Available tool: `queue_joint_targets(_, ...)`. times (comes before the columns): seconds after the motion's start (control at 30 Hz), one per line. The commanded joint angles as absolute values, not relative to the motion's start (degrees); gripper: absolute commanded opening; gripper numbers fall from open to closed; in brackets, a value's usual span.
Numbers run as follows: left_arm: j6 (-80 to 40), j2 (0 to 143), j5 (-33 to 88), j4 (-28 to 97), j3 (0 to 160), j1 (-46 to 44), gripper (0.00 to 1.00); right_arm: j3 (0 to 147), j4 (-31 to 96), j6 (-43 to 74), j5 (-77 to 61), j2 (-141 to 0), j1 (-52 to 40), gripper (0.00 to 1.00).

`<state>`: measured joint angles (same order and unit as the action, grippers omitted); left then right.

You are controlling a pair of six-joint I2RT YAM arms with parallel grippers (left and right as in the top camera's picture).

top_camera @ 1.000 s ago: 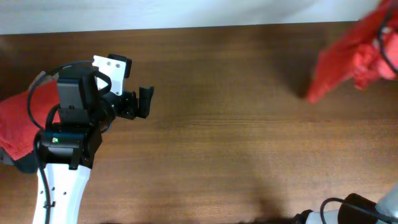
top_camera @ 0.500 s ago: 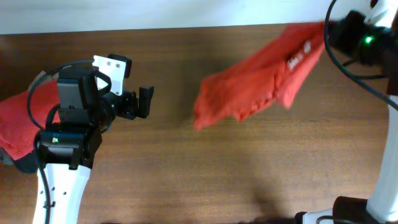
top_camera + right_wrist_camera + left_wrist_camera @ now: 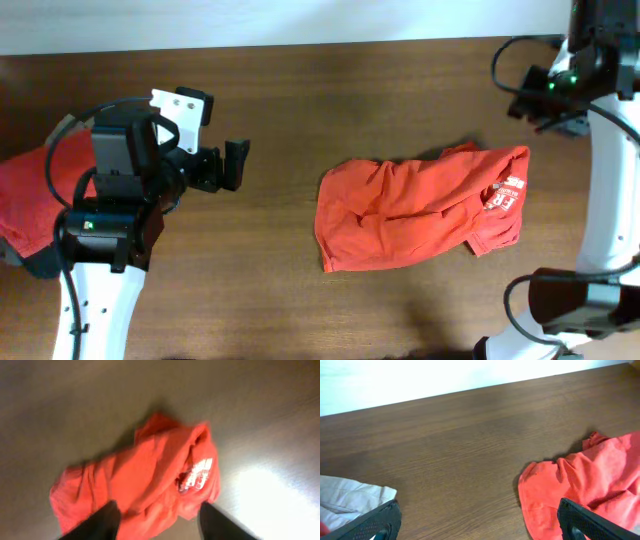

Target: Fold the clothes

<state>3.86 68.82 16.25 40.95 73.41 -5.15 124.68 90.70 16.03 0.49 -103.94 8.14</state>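
The shirt (image 3: 420,215) is lying crumpled on the table (image 3: 330,90), in the right half of it, about midway between the near and the far edge. It is orange-red and it is spreading from left to right, with many folds and no flat part. White lettering (image 3: 503,195) is showing at its right end, partly hidden in a fold. Nothing is touching the shirt.

The right gripper (image 3: 160,522) is hanging above the table, on the far right side, beyond the right end of the shirt. In the right wrist view its two dark fingers (image 3: 102,520) are standing apart and nothing is between them; the shirt is lying lower down on the wood, away from them. So this gripper is open and is holding nothing. That view is blurred.

The left gripper (image 3: 235,165) is on the left side of the table, pointing to the right, toward the shirt, and is well apart from it. Its jaws are standing wide open and they are empty; in the left wrist view mostly bare wood is lying between the two fingertips, and the left end of the shirt is near the right one.

A second red shirt (image 3: 30,195) is lying at the left edge of the table, partly under the left arm. A pale cloth (image 3: 350,502) is showing in the near left corner of the left wrist view.
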Motion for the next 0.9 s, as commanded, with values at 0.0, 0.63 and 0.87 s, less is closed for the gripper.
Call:
queue_joint_targets(0.0,4.8,68.9,18.3,40.8,74.6,-5.3,0.99,123.9,93.3,12.9,-2.2,-105.3,7.7,0.63)
queue_joint_targets(0.63,4.8,73.4,18.2,42.4,74.6,-5.3,0.99,76.0,74.6,13.7,-11.4,-106.1,7.7,0.75)
queue_joint_targets(0.87,4.8,74.1,18.2,42.3,74.6,-5.3,0.99,70.6,69.0,16.5,-12.7,-105.8,7.8,0.26)
